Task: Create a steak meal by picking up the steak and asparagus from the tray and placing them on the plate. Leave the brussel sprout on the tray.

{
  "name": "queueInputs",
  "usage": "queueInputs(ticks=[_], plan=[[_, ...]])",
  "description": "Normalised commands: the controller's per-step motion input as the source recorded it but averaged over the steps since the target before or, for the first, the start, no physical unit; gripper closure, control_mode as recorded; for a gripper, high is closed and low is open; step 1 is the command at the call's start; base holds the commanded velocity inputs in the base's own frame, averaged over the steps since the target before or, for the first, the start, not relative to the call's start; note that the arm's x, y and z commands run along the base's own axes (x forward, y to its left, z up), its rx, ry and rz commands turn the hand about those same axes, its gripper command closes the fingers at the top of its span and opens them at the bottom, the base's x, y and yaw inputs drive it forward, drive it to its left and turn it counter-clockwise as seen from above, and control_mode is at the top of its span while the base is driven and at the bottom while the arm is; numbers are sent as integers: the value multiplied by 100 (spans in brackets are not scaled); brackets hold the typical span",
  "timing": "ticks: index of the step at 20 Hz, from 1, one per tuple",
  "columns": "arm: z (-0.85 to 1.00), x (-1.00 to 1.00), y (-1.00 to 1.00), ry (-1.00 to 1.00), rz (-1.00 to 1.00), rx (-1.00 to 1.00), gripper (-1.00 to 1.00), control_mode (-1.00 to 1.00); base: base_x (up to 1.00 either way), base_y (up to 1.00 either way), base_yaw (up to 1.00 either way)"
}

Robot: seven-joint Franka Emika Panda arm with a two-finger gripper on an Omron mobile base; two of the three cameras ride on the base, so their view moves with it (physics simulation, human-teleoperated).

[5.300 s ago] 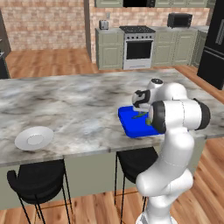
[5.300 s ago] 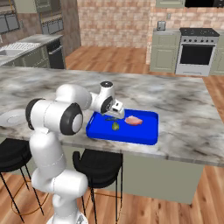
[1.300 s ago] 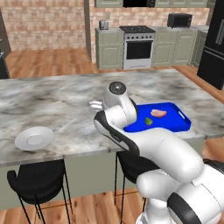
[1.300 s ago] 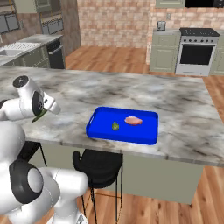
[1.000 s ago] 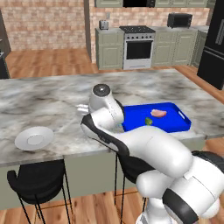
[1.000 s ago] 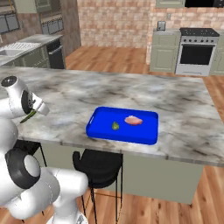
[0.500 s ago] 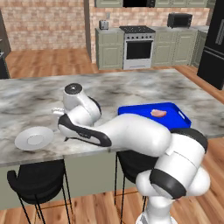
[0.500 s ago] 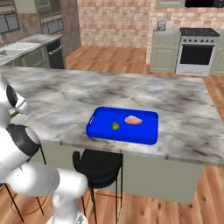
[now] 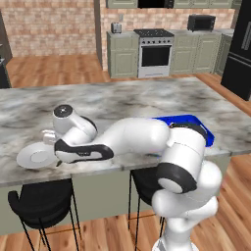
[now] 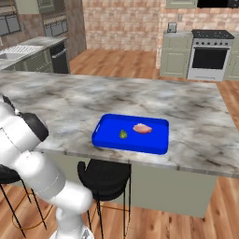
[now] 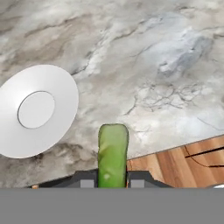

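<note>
Hand view has the pincer (image 11: 112,180) pinching the asparagus (image 11: 113,153), its lower end hidden, apparently beside the plate (image 11: 37,110).

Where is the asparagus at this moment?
In the hand view the asparagus stands clamped between the jaws of the gripper, above the marble counter's front edge, with the white plate just to its left.

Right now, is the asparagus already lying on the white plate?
No: in the hand view the asparagus stands between the claw tips, beside the bare plate.
</note>
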Motion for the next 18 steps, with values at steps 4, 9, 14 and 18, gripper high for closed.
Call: queueInputs(ticks=[4,9,14,18], plan=[[-37,23,38,0,0,0,100,-100,0,0,0],[-21,25,35,0,0,0,100,-100,0,0,0],[-12,36,21,0,0,0,100,-100,0,0,0],[-13,34,19,0,0,0,100,-100,0,0,0]])
